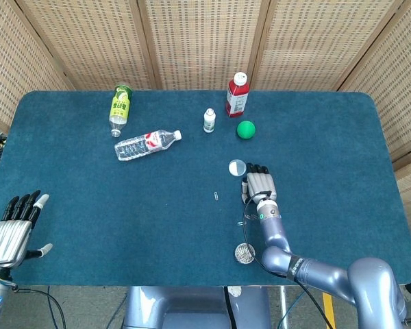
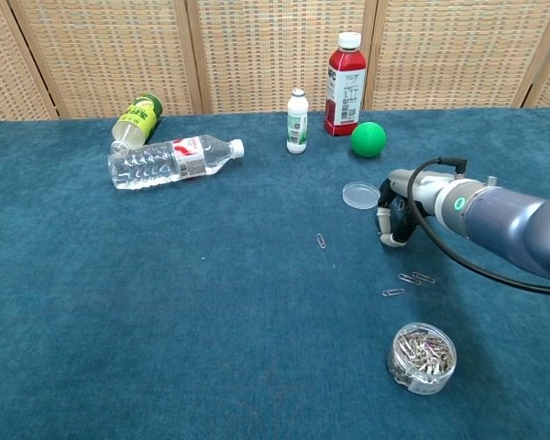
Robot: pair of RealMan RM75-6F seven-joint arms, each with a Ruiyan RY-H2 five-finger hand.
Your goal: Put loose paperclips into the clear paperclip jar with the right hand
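Observation:
The clear paperclip jar (image 1: pixel 244 253) (image 2: pixel 422 357) stands open near the table's front edge, full of clips. Its round lid (image 1: pixel 237 166) (image 2: pixel 360 194) lies flat further back. My right hand (image 1: pixel 259 185) (image 2: pixel 396 220) hovers palm down just right of the lid, fingers bent toward the cloth, and I see nothing in it. Loose paperclips (image 2: pixel 410 279) lie between this hand and the jar. One more paperclip (image 1: pixel 216 197) (image 2: pixel 322 241) lies to the hand's left. My left hand (image 1: pixel 14 226) hangs with fingers spread at the table's front left corner.
At the back stand a red bottle (image 1: pixel 237 94), a small white bottle (image 1: pixel 209 120) and a green ball (image 1: pixel 246 129). A clear water bottle (image 1: pixel 146 143) and a green-labelled bottle (image 1: pixel 120 105) lie on their sides at the back left.

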